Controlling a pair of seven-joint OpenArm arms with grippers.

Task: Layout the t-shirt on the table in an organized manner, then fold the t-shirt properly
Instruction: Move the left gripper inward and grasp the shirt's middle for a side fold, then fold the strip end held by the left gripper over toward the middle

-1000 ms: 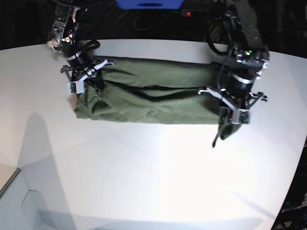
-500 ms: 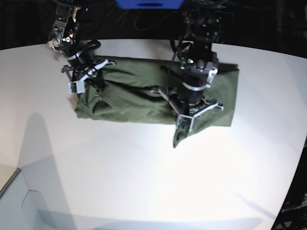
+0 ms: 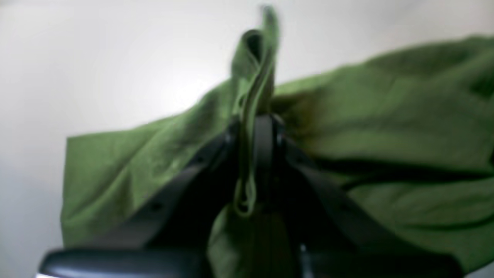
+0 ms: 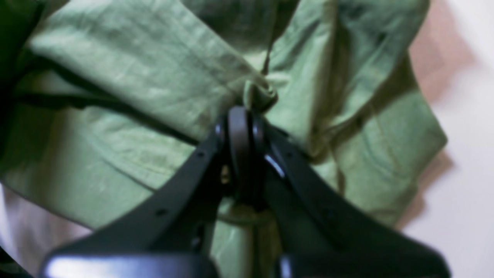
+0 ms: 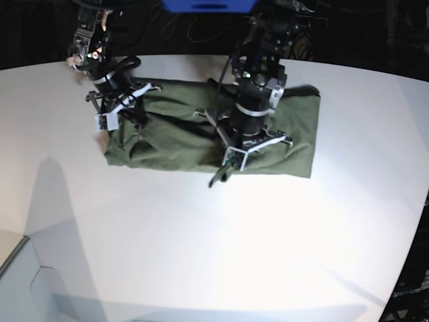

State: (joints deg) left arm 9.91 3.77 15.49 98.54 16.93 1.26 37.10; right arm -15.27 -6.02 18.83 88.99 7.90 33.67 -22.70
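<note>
T-shirt (image 5: pixel 181 137) apparently in both grippers

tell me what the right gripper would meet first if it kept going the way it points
The right gripper, shut on the wrinkly olive-green cotton t-shirt, points down into it; likely more cloth, then the white table.

Your left wrist view is soft with blur: the t-shirt (image 3: pixel 386 127) shows no weave, and its right part runs off the frame edge. In the base view the left gripper (image 5: pixel 224 173) hides the cloth under it. Your right wrist view cuts the shirt off at top and left, and the fingers (image 4: pixel 239 131) cover the pinched fold.
</note>
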